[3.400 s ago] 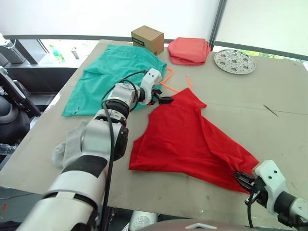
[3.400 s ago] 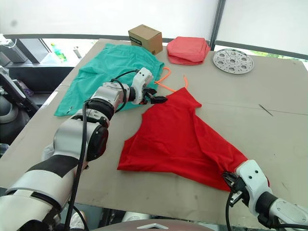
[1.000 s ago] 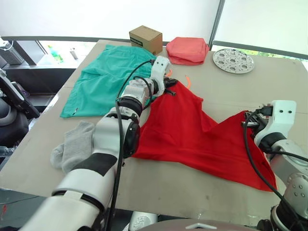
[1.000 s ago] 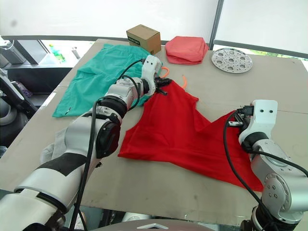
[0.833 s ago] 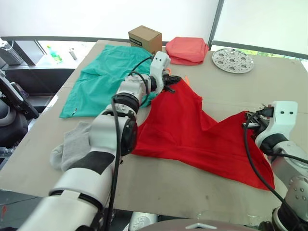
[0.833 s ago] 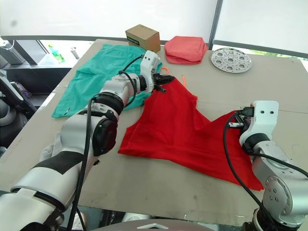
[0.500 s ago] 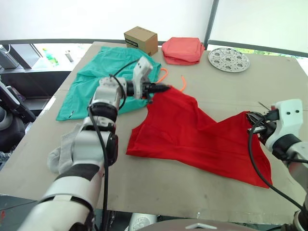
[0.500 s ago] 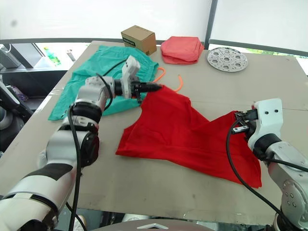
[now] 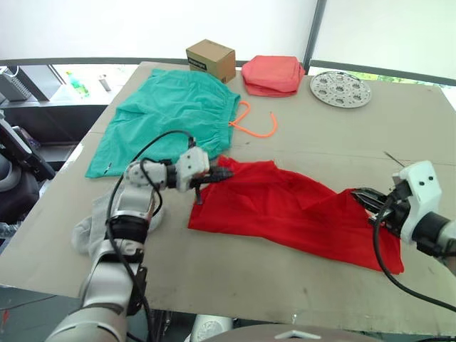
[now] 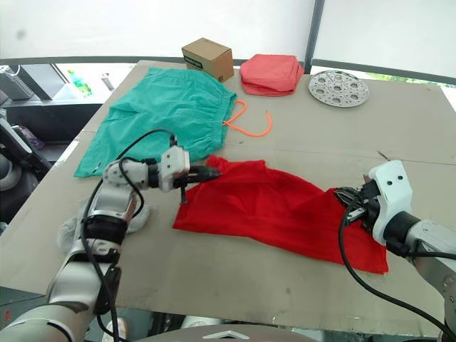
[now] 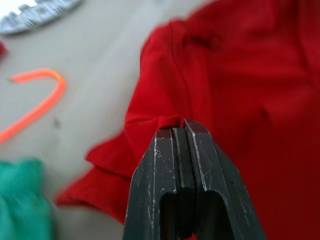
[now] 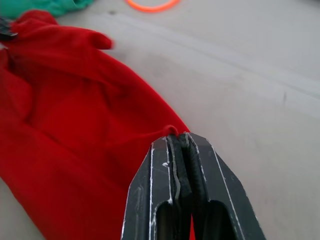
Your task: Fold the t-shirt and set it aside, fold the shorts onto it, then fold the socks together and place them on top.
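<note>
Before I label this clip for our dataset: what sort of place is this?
Probably a robot lab or test bench, not a home: a bare grey table by a white screen wall, with staged laundry and stray props, a cardboard box and a perforated metal disc.

Bare table (image 9: 335, 135) lies beyond the t-shirt (image 9: 285, 206); shorts (image 9: 167, 114) crowd its left.

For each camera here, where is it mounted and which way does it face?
Head stereo pair: looks forward and down over both arms at the table, t-shirt, shorts.
Left wrist: looks along the left gripper, shut on the t-shirt.
Right wrist: looks along the right gripper, shut on the t-shirt.
Both wrist views share the orange drawstring.
</note>
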